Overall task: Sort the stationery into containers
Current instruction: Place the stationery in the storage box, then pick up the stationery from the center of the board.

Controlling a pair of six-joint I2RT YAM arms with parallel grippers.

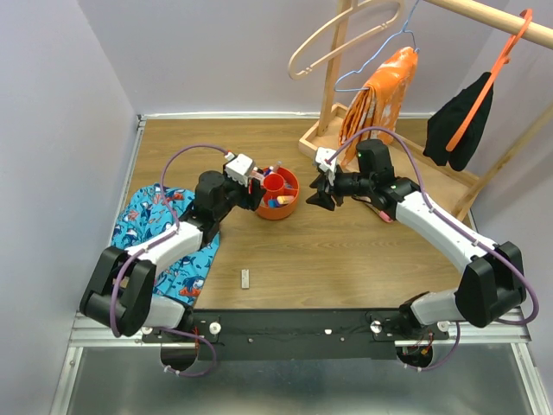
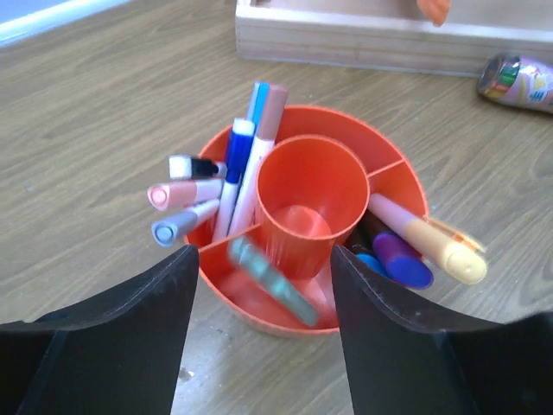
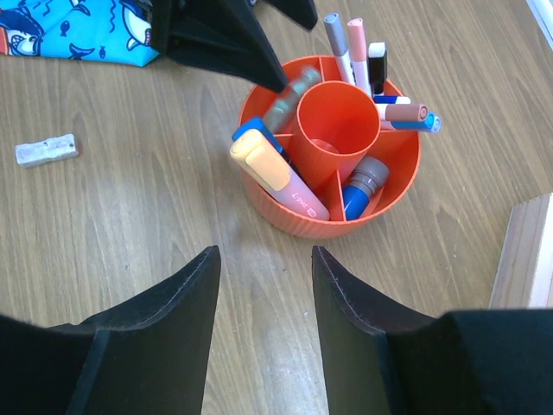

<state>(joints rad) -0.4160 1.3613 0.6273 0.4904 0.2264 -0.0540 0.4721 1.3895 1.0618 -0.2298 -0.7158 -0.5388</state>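
**Fingers (image 2: 130,328) spread wide over the filling bowl (image 2: 406,177)**

On the left gripper (image 2: 263,259) they stand wide apart just above the red-orange bowl, holding nothing. A blurred pale green marker (image 2: 272,281) lies tilted in the compartment between them. Other pens and highlighters (image 2: 232,177) crowd its outer compartments. To the bowl's right, the right gripper (image 3: 263,259) hovers, jaws wide and empty. This drop looks finished. Next, I judge, one arm must fetch the small grey piece (image 1: 246,277) lying well apart from the bowl.

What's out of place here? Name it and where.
A small grey block lies alone on the table, apart from the red-orange bowl holding the markers. A colourful tube also lies outside it, beside the wooden rack base.
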